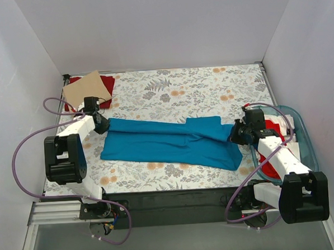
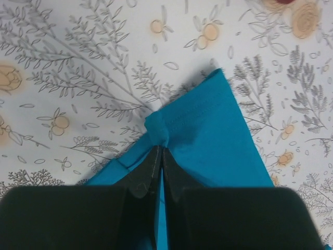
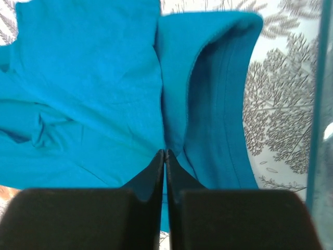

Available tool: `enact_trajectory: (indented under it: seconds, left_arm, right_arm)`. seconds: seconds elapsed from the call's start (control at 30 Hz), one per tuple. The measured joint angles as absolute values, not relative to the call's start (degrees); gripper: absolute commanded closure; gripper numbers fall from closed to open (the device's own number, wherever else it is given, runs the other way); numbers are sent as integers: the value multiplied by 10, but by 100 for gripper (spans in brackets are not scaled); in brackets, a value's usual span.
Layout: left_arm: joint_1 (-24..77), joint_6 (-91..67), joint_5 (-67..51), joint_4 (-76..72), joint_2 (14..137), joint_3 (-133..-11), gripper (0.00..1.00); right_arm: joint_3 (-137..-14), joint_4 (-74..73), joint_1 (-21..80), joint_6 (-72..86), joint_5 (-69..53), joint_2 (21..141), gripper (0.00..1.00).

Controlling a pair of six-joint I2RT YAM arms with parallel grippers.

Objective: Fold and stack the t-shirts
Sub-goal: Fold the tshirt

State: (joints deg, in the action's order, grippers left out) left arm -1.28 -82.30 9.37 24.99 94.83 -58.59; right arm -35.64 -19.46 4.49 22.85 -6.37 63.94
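Note:
The teal-blue t-shirt lies folded lengthwise across the floral cloth, stretched between both arms. My left gripper is shut on its left end; in the left wrist view the tips pinch a bunched corner of the teal-blue t-shirt. My right gripper is shut on its right end; in the right wrist view the tips pinch a fold of the teal-blue t-shirt. A folded tan-beige t-shirt lies on a red t-shirt at the back left corner. Another red t-shirt lies in the tub.
A clear blue-tinted plastic tub stands at the right edge, under my right arm; its wall shows in the right wrist view. White walls close in the table on three sides. The floral table cloth covers the table.

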Motion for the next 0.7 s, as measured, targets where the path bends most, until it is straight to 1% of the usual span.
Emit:
enact_trajectory:
  seconds: [0.1,0.13,0.17,0.2,0.3,0.53,0.6,0.7]
  left_arm:
    - [-23,-837,82,248,941,-562,99]
    - [-26,-840,79,245,938,-554,93]
    - [-28,-843,76,242,934,-547,82]
    - [-29,-845,72,241,931,-541,78]
    - [-30,-854,65,237,918,-533,67]
    - [-30,-850,52,234,867,-535,67]
    - [-27,-846,44,234,860,-542,70]
    - [-8,-837,34,231,862,-564,70]
  right_arm:
    - [-336,-192,45,233,-72,640,78]
    - [-332,-191,45,234,-76,640,70]
    - [-331,-192,45,236,-78,640,67]
    - [-331,-191,45,236,-80,640,61]
    - [-331,-186,45,233,-86,636,54]
    - [-365,-187,51,220,-95,620,52]
    - [-389,-186,58,218,-91,628,52]
    - [-430,-178,67,215,-83,669,52]
